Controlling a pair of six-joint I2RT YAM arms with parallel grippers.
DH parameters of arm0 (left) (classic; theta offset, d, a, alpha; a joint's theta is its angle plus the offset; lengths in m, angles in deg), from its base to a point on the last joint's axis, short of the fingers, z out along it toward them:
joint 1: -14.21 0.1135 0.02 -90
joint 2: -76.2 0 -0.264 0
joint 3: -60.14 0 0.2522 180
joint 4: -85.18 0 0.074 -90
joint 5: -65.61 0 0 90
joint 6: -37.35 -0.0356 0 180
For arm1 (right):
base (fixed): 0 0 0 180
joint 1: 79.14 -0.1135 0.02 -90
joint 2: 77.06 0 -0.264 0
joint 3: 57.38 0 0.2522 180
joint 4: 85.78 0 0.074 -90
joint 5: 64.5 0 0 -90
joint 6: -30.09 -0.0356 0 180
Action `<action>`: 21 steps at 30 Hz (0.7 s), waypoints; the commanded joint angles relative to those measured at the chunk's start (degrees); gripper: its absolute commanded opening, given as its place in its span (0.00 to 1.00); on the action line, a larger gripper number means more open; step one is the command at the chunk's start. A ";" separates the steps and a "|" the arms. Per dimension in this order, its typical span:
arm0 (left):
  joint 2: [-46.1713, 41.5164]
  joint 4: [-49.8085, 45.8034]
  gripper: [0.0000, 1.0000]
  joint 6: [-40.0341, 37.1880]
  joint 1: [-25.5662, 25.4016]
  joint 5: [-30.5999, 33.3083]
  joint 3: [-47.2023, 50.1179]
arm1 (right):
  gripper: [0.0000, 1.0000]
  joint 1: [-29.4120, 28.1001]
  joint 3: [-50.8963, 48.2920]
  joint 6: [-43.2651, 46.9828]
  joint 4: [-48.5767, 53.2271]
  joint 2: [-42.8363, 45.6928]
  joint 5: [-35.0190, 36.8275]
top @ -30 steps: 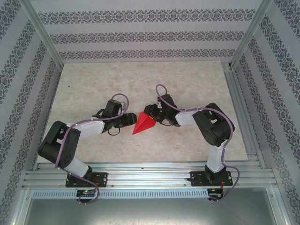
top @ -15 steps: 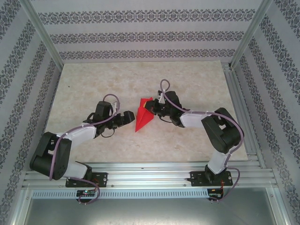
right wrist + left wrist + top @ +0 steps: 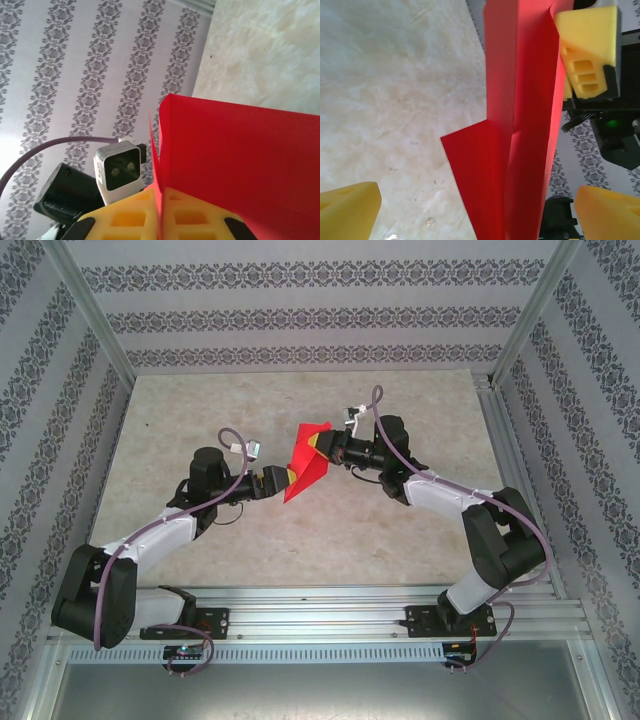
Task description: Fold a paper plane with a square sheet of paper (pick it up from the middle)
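Red, creased and part-folded, the sheet of paper (image 3: 303, 465) hangs mid-field between the two arms, apparently lifted off the marbled surface (image 3: 200, 410). Right claw (image 3: 330, 448) is clamped together on its upper edge; the right wrist view has the paper running straight down between the yellow pads (image 3: 140, 205). Left claw (image 3: 272, 483) is spread wide just beside the lower point, its fingertips (image 3: 350, 207) either side of the fold and touching nothing. Judged stage: hand-over or next crease, plane not finished. Risks noted. One pinch near an edge carries the whole piece, so it may swing or slide out if the right arm turns quickly. A loose flap (image 3: 470, 175) sticks out sideways in the left wrist view; the left claw closing there would likely crush it or press a stray crease instead of catching the spine. If both claws grip and the arms draw apart, thin paper could tear along a fold. The claws sit near one another, so a small misaim could knock finger on finger. Room: bare surface all round below the paper, patterned walls (image 3: 300, 320) and metal corner posts (image 3: 90, 310) well apart, side rail (image 3: 503, 440) off to the right. The gap between the claws is the tight spot.
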 commanded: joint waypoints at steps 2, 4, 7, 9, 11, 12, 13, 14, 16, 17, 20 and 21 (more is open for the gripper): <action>-0.04 8.82 0.98 4.61 -0.33 -2.31 -1.25 | 0.09 -0.80 1.47 -5.54 -9.12 -2.04 -4.00; 0.18 9.31 0.96 4.97 -0.42 -2.04 -1.53 | 0.09 -1.01 1.38 -8.27 -13.02 -3.27 -4.69; 0.96 13.02 0.90 6.95 -0.63 -2.76 -1.38 | 0.09 -1.19 1.44 -10.55 -15.89 -4.70 -5.09; 1.48 14.87 0.83 7.79 -0.99 -3.17 -1.48 | 0.09 -1.28 1.60 -11.14 -16.38 -5.24 -5.15; 1.63 14.89 0.71 7.62 -1.08 -2.94 -1.70 | 0.09 -1.28 1.57 -11.03 -16.15 -5.51 -5.07; 1.69 14.80 0.66 7.47 -1.04 -2.83 -1.73 | 0.09 -1.28 1.60 -10.95 -15.88 -5.55 -5.10; 1.75 14.77 0.63 7.35 -1.12 -2.84 -1.80 | 0.09 -1.28 1.60 -10.86 -15.60 -5.55 -5.15; 1.93 14.70 0.60 7.20 -1.10 -2.83 -1.96 | 0.09 -1.28 1.57 -10.84 -15.50 -5.59 -5.07; 2.17 14.54 0.52 7.01 -1.16 -2.75 -2.26 | 0.09 -1.28 1.56 -10.81 -15.29 -5.64 -5.09; 2.37 14.33 0.48 6.92 -1.08 -2.57 -2.40 | 0.09 -1.15 1.58 -10.70 -15.09 -5.72 -5.07; 2.96 13.82 0.39 6.55 -1.10 -2.39 -2.87 | 0.09 -0.93 1.54 -10.18 -14.03 -5.65 -4.94; 3.13 13.63 0.37 6.48 -1.10 -2.51 -3.05 | 0.10 -0.80 1.47 -10.05 -13.65 -5.64 -4.84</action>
